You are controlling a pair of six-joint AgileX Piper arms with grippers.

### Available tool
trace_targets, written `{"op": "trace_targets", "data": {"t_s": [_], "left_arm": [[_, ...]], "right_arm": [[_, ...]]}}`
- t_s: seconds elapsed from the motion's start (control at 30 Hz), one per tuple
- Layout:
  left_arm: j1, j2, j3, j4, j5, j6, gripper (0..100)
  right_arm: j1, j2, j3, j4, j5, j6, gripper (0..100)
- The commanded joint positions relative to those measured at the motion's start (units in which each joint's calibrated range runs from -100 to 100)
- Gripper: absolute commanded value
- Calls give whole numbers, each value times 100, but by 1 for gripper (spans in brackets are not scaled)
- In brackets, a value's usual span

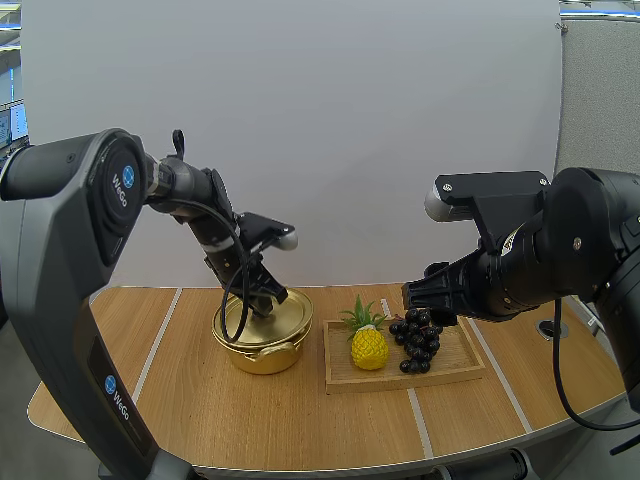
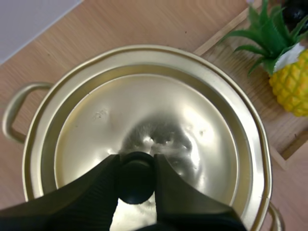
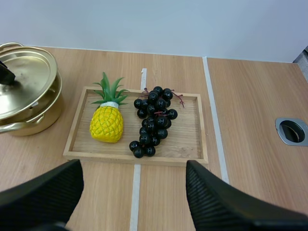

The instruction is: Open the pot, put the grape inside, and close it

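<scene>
My left gripper (image 2: 137, 163) pinches the knob (image 2: 136, 186) of the lid (image 2: 163, 115); my right gripper (image 3: 134, 169) hangs wide open, grapes (image 3: 153, 122) at its 12 o'clock.

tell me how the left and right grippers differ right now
The left gripper is shut on the knob of the lid; the right gripper is open and holds nothing. The left gripper is at the pot; the right gripper points toward the wooden tray with the grapes. Both have two black fingers.
</scene>
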Motion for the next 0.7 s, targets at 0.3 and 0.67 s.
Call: {"op": "trace_targets", "data": {"t_s": [0.3,0.67], "left_arm": [[-21,-1851,-1789,1126,463,-588,0],[-21,-2865,-3801,1238,393,-803,0]], "right_arm": [[-21,-45,-49,1,-45,-29,100],[-21,-45,-49,1,-45,-29,100]]}}
